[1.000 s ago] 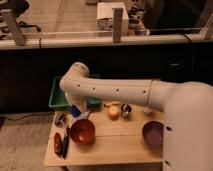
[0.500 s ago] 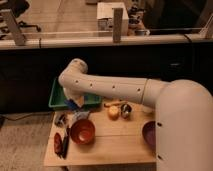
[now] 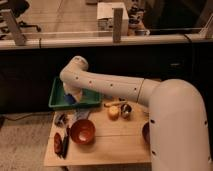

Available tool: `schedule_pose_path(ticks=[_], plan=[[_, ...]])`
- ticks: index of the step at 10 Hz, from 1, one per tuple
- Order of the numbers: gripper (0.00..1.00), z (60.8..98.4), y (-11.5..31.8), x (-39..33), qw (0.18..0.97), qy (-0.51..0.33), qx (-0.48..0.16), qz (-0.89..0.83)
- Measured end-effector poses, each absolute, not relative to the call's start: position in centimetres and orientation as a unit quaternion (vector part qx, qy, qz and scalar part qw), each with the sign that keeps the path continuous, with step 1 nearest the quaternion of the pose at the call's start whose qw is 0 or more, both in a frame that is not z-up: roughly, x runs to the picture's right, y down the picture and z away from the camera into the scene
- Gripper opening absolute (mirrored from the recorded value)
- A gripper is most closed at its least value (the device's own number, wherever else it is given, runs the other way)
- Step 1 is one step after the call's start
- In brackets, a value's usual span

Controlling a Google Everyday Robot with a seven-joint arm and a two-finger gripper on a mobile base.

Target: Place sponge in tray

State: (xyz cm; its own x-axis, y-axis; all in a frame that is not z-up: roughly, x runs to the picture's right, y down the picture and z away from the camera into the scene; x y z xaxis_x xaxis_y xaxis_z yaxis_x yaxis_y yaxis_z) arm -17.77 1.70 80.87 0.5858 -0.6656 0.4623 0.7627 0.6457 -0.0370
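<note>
The dark-blue sponge [image 3: 70, 99] hangs at the tip of my gripper [image 3: 72, 96], which points down and is shut on it. Both are just over the inside of the green tray [image 3: 56, 100], which stands at the table's back left. My white arm reaches in from the right, bends above the tray and hides much of the tray's middle and right part. I cannot tell whether the sponge touches the tray floor.
An orange bowl [image 3: 82, 131] stands in front of the tray. A yellow fruit [image 3: 114, 113] and a dark can [image 3: 126, 110] sit mid-table. A purple bowl [image 3: 145, 132] is partly behind my arm. Small items [image 3: 60, 141] lie at the left edge.
My arm has swung left and back, carrying the sponge from above the tray's front rim to over its inside.
</note>
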Motion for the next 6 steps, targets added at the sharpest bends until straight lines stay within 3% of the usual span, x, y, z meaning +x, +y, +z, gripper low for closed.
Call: schedule_pose_path(ticks=[6], plan=[[0.0,85.0,-0.7,-16.8,0.904,-0.201,-0.107,-0.361]])
